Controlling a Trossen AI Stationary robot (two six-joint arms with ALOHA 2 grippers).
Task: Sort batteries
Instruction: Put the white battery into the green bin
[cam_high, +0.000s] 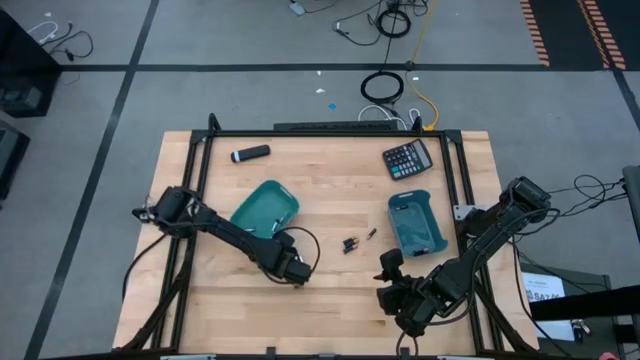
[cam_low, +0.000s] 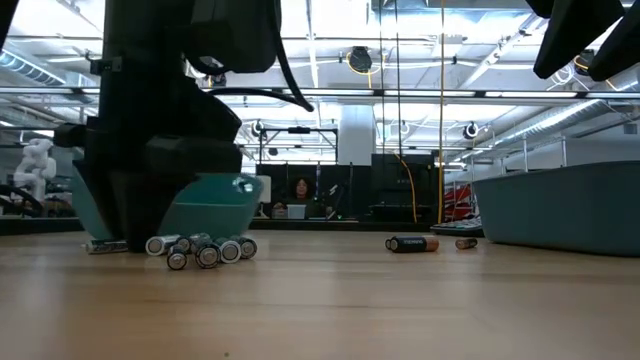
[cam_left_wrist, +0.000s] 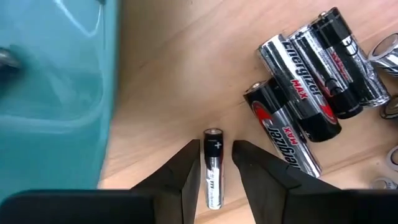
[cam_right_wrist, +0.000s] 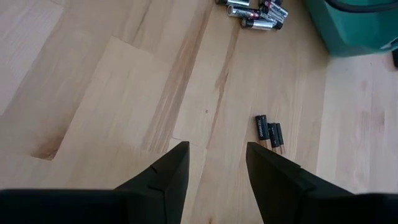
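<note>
L wrist only: thin battery (cam_left_wrist: 212, 168) between left end effector (cam_left_wrist: 214, 163) fingers.

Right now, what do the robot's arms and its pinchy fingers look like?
Both arms are dark, almost black, built from chunky jointed segments with black cables looping alongside. The left gripper and right gripper each end in two matte black, wedge-shaped fingers that taper toward the tips. I can't make out any markings.
</note>
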